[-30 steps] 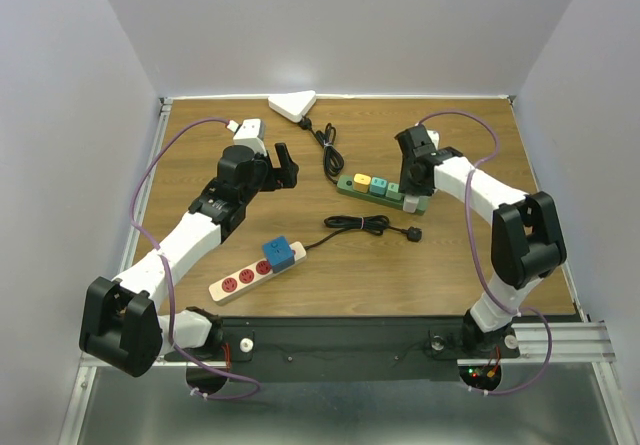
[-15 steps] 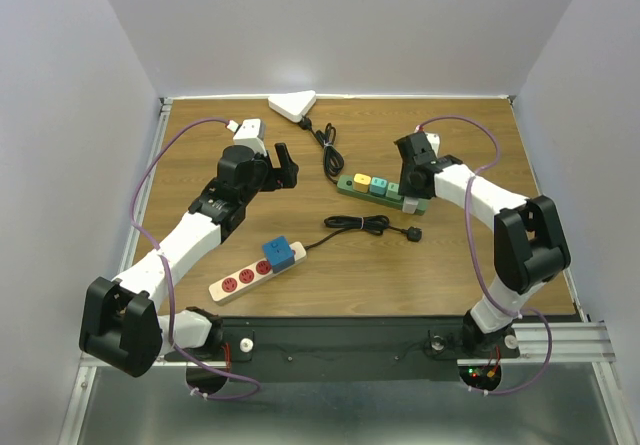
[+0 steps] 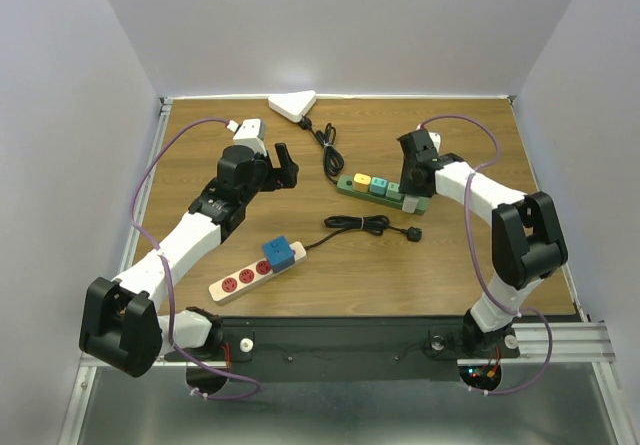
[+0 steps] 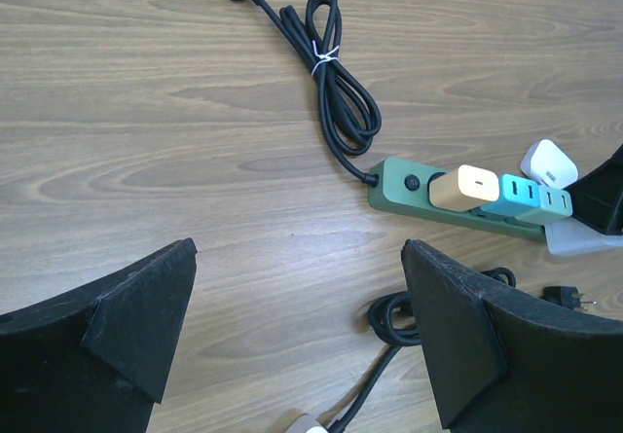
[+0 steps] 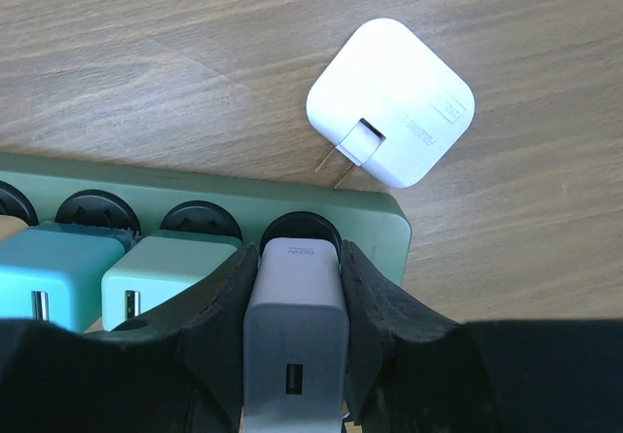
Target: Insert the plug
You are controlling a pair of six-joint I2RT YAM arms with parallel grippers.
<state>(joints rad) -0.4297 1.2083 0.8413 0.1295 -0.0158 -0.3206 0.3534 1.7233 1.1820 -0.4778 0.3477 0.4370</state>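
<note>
- Right wrist view: right gripper (image 5: 297,263) clamps a grey rectangular plastic plug (image 5: 295,331) at the green plastic power strip (image 5: 375,224)'s end socket.
- Left gripper (image 4: 297,258) gapes wide, empty.

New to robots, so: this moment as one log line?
right gripper: shut on grey plug | position: end socket of green strip, seating unclear | left gripper: open
</note>
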